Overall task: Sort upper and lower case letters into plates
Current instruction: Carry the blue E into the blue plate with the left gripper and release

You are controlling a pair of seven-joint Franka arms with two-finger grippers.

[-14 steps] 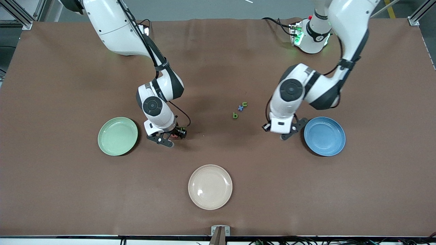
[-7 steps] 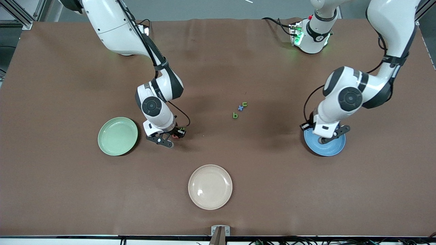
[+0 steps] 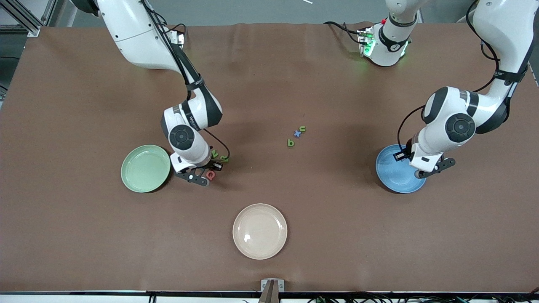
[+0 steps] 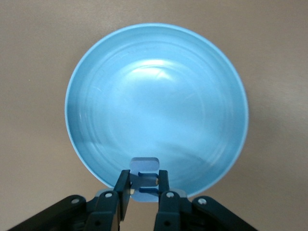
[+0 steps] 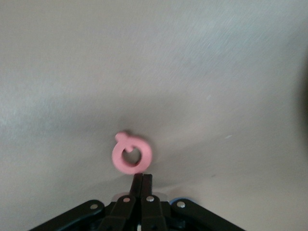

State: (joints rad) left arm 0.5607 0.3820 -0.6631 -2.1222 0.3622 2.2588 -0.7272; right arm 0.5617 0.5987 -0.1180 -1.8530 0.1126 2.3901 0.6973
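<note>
The left gripper [image 4: 144, 192] pinches a small blue letter [image 4: 144, 180] over the blue plate [image 3: 393, 179] rim. The right gripper [image 5: 142, 185] is shut tight and empty, just beside the pink Q [image 5: 132, 156] on the table. Green b [image 3: 290, 143], blue x [image 3: 297, 133] and green n [image 3: 302, 128] sit mid-table, at ten o'clock from the blue plate. The green plate [image 3: 145, 168] is empty.

Blue letter [image 4: 144, 180] between fingers [image 4: 122, 185]: unreadable.

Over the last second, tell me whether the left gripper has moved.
Yes. The left gripper, shut on a blue letter, travelled from beside the blue plate, on the side toward the middle of the table, to over the plate's rim toward the left arm's end.
</note>
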